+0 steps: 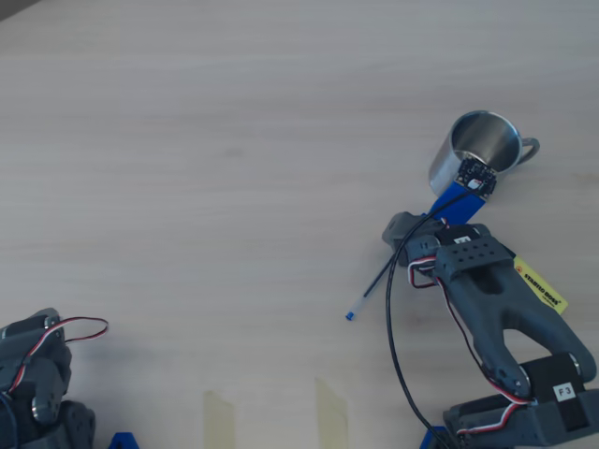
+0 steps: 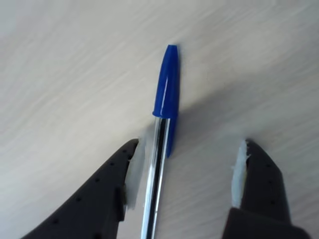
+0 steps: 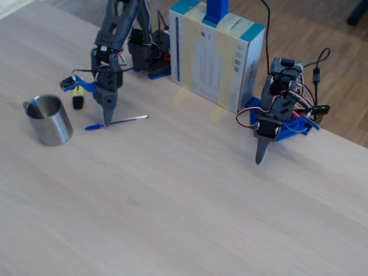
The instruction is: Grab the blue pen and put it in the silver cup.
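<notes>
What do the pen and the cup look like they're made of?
The blue pen looks plastic: see-through glossy barrel showing a dark ink tube, opaque shiny blue cap. The silver cup looks like polished steel, judging by its mirror-like grey sheen, though that's a guess.
</notes>
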